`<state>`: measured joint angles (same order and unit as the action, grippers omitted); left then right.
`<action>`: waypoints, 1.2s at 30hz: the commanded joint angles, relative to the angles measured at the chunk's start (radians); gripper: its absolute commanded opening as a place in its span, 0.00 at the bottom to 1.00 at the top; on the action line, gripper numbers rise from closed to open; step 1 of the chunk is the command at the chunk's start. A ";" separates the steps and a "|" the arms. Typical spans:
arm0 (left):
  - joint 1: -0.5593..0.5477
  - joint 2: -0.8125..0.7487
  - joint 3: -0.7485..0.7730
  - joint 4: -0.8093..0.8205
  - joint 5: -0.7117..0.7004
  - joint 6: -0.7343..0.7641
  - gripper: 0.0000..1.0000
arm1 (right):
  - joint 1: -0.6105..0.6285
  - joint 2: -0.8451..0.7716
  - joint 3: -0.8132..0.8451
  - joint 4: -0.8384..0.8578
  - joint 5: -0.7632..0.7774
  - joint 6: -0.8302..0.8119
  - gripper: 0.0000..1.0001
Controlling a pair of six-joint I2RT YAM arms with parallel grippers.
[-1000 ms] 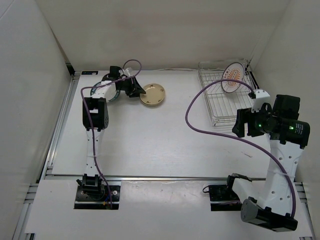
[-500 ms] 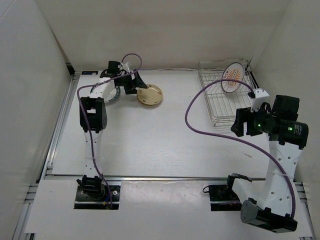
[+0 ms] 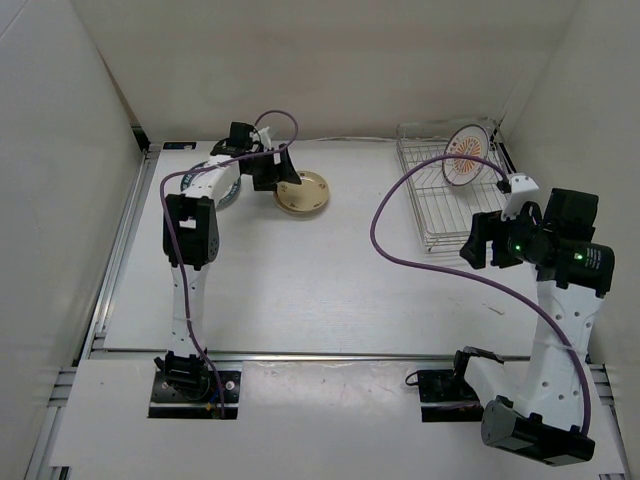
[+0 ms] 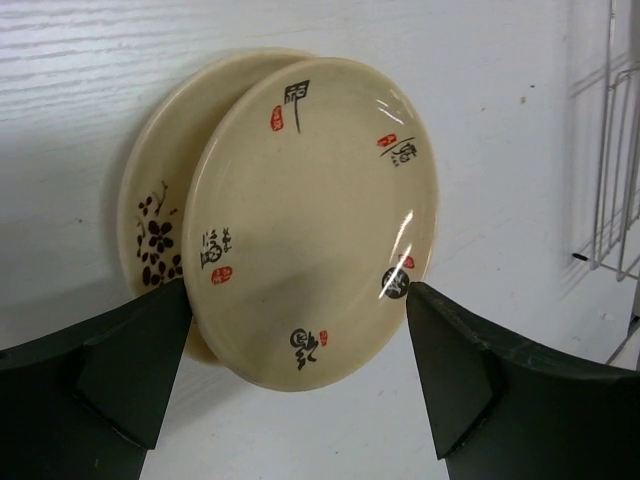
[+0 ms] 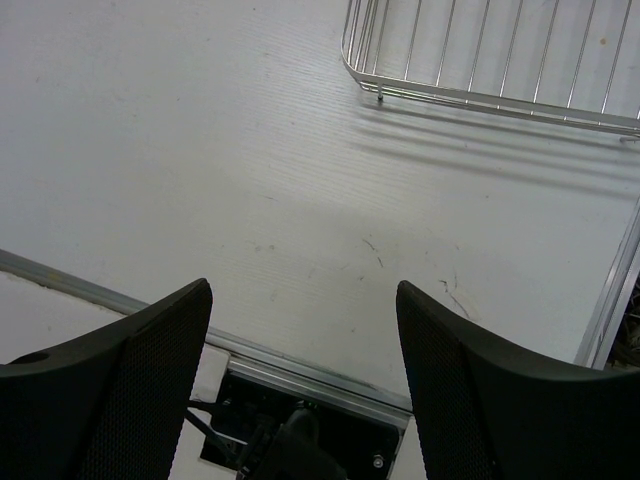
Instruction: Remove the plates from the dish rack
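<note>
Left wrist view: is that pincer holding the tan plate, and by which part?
Seemingly not: the left pincer stands open, its fingers flanking the tan plate, which lies on another plate. The right pincer is empty.

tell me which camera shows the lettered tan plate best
Left wrist: the lettered tan plate fills the frame, its dark characters clear, lying on a flowered plate. Top external shows it small, markings unreadable. Right wrist misses it.
</note>
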<state>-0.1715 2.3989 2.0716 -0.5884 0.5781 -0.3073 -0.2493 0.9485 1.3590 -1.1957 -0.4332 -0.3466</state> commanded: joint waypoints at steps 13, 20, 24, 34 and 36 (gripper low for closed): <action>-0.006 -0.080 -0.021 -0.037 -0.250 0.072 1.00 | -0.005 -0.039 -0.063 0.059 -0.041 0.020 0.78; -0.037 -0.080 -0.039 -0.037 -0.251 0.073 1.00 | -0.005 -0.039 -0.063 0.068 -0.050 0.020 0.78; -0.059 -0.070 -0.027 -0.037 -0.251 0.073 1.00 | -0.005 -0.039 -0.063 0.068 -0.050 0.020 0.78; -0.088 -0.061 -0.019 -0.047 -0.254 0.073 1.00 | -0.005 -0.039 -0.083 0.087 -0.050 0.029 0.79; -0.088 -0.072 -0.030 -0.047 -0.283 0.082 1.00 | -0.005 -0.039 -0.074 0.113 -0.050 0.029 0.79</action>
<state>-0.2531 2.3989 2.0354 -0.6289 0.3264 -0.2428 -0.2493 0.9115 1.2774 -1.1423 -0.4557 -0.3244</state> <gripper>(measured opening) 0.988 0.791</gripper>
